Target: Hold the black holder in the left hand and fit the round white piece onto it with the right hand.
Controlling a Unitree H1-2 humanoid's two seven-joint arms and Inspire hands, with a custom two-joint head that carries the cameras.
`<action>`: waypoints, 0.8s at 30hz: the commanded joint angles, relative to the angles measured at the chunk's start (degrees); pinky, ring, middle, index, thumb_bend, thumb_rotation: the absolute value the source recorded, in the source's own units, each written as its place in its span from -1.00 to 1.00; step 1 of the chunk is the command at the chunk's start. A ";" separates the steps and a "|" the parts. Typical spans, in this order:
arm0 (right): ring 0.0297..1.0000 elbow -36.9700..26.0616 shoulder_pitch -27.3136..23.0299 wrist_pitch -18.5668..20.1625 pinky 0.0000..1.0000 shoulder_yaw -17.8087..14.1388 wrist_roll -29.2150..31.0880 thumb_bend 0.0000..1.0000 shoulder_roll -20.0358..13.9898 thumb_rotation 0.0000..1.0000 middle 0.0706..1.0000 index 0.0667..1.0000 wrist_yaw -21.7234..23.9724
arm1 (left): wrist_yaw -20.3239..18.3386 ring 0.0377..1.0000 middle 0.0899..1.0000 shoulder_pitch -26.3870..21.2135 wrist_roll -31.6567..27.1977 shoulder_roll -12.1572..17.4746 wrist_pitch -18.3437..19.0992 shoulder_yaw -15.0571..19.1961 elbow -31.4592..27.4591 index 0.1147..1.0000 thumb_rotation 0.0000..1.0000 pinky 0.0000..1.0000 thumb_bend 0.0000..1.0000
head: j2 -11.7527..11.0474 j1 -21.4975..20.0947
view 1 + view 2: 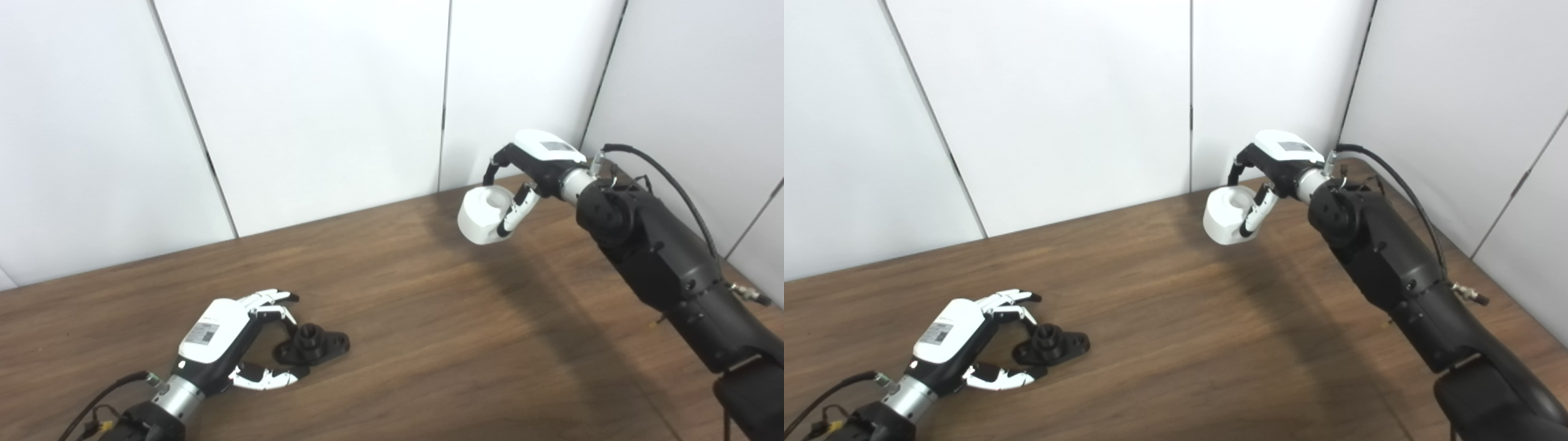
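The black holder [313, 344] lies flat on the wooden table [429, 318] at the front left. My left hand [236, 340] rests on the table just left of it, fingers apart and curved around its near end, thumb below it, not closed on it. My right hand [530, 177] is raised above the table at the back right and is shut on the round white piece [486, 215], a short white cylinder with a hollow top, held in the air. The same scene shows in the right eye view, with the holder [1051, 346] and the white piece [1228, 214].
White wall panels [318, 104] stand along the table's far edge and right side. My right arm [667, 269] stretches over the right part of the table. Bare wood lies between the two hands.
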 commanded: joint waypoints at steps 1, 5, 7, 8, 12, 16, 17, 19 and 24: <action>0.62 -2.67 -3.34 -0.89 0.56 -0.63 0.14 0.05 -1.08 -0.74 0.45 -0.11 0.03 | -6.54 0.69 0.63 4.11 2.62 2.26 3.88 -1.39 3.16 -0.08 -0.51 0.36 0.89 | 0.16 0.25; 0.63 -4.96 -3.59 -0.69 0.56 -0.23 0.23 0.04 -0.31 -0.74 0.45 -0.11 1.34 | -6.62 0.69 0.63 4.13 2.56 2.10 3.88 -1.14 2.99 -0.09 -0.50 0.34 0.90 | 0.28 0.56; 0.62 -5.56 -3.87 -0.96 0.55 0.03 0.35 0.04 0.04 -0.74 0.45 -0.11 2.05 | -6.35 0.69 0.62 4.03 2.31 1.95 3.28 -0.99 3.35 -0.10 -0.51 0.33 0.91 | 0.32 1.24; 0.61 -5.83 -3.96 -1.04 0.54 0.08 0.43 0.04 0.22 -0.74 0.45 -0.11 2.31 | -6.50 0.69 0.62 3.98 2.19 1.92 3.21 -0.95 3.40 -0.10 -0.51 0.34 0.90 | 0.35 1.37; 0.61 -7.16 -4.34 -1.20 0.52 0.37 0.92 0.04 0.78 -0.74 0.45 -0.11 3.62 | -6.45 0.69 0.62 4.06 2.52 1.68 3.81 -0.90 3.02 -0.10 -0.53 0.34 0.91 | 0.65 2.79; 0.62 -8.58 -4.69 -1.70 0.52 0.59 1.45 0.05 1.32 -0.74 0.46 -0.11 5.05 | -7.12 0.69 0.62 4.28 2.20 1.31 4.61 -0.72 2.32 -0.11 -0.56 0.34 0.93 | 0.96 4.02; 0.62 -8.95 -4.76 -1.73 0.52 0.69 1.46 0.05 1.44 -0.73 0.46 -0.11 5.33 | -6.89 0.69 0.61 4.32 2.18 1.16 4.48 -0.68 2.47 -0.11 -0.57 0.34 0.93 | 1.00 4.27; 0.62 -9.56 -4.86 -1.74 0.52 0.78 1.63 0.05 1.70 -0.73 0.46 -0.11 5.80 | -6.78 0.69 0.61 4.37 2.11 0.94 4.32 -0.60 2.57 -0.12 -0.56 0.34 0.93 | 1.07 4.64; 0.63 -10.68 -5.15 -1.95 0.54 1.03 2.50 0.05 2.29 -0.74 0.46 -0.11 6.87 | -7.17 0.68 0.61 4.21 1.93 0.61 4.24 -0.53 2.62 -0.13 -0.55 0.34 0.94 | 1.31 5.61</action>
